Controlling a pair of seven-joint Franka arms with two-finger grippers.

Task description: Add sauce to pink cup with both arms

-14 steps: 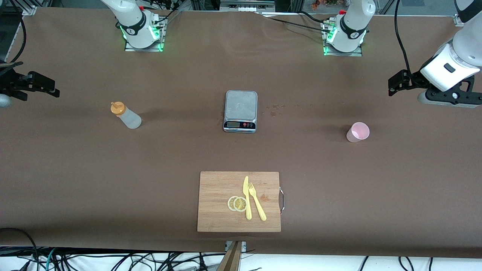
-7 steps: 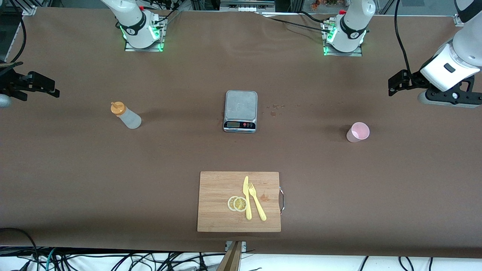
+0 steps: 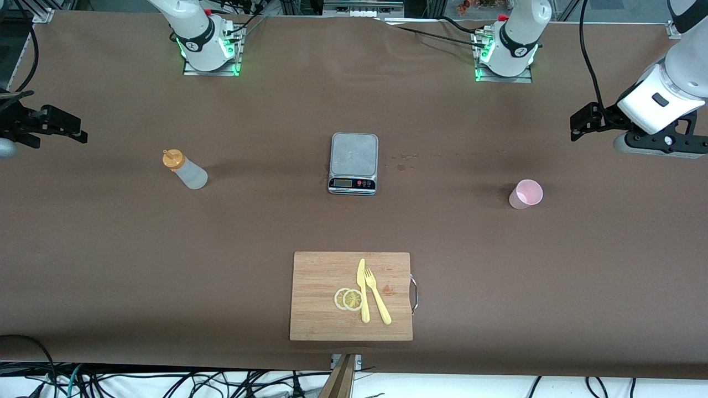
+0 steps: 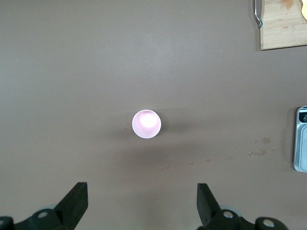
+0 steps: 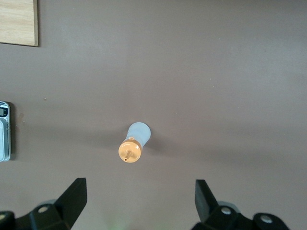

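The right gripper (image 3: 47, 124) hung with jaws spread and empty over the right arm's end of the table (image 3: 249, 232), and the sauce bottle (image 3: 185, 170) stood upright on the table toward that same end, apart from the gripper. At the middle sat the scale (image 3: 354, 163), with the cutting board (image 3: 321, 276) nearer the camera carrying lemon slices (image 3: 349, 299), a knife (image 3: 362, 290) and a fork (image 3: 377, 296). The pink cup (image 3: 525, 194) stood upright toward the left arm's end, and the left gripper (image 3: 587, 120) hung over that end, jaws wide apart and holding nothing.
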